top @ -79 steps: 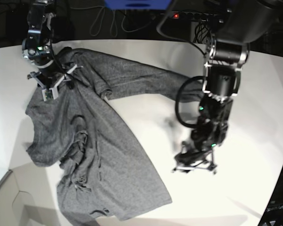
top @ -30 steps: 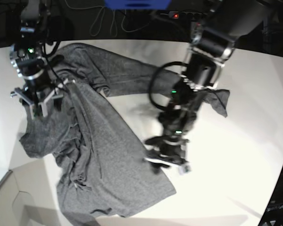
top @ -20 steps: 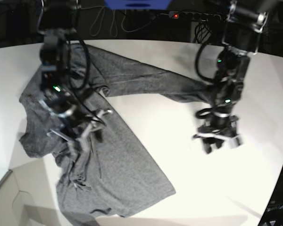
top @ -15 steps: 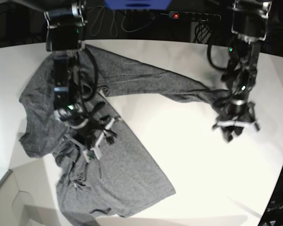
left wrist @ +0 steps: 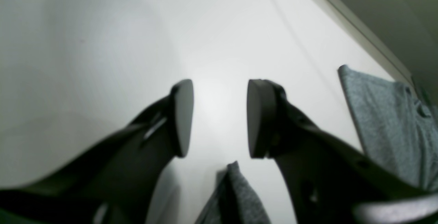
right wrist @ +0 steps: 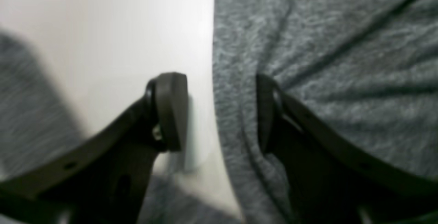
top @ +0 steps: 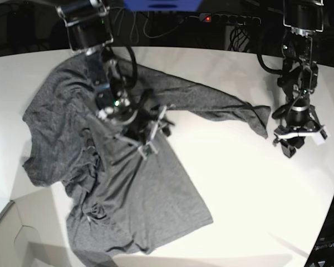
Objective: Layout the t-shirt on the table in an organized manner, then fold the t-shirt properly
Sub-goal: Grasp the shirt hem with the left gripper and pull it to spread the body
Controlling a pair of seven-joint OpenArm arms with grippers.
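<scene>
A: Jaws?
B: Both parted, holding nothing. Right gripper (right wrist: 219, 111) straddles the shirt (top: 117, 189) edge; left gripper (left wrist: 219, 118) is over bare table (top: 245, 194).
A: Shirt?
B: Spread rumpled on the table, one sleeve toward the left gripper.

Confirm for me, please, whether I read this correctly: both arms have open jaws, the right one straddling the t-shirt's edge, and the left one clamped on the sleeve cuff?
Not quite. The left gripper holds nothing: the left wrist view shows its open jaws over the bare table, with the t-shirt sleeve end lying behind them. The rest stands: the right gripper is open, straddling the shirt's edge.
</scene>
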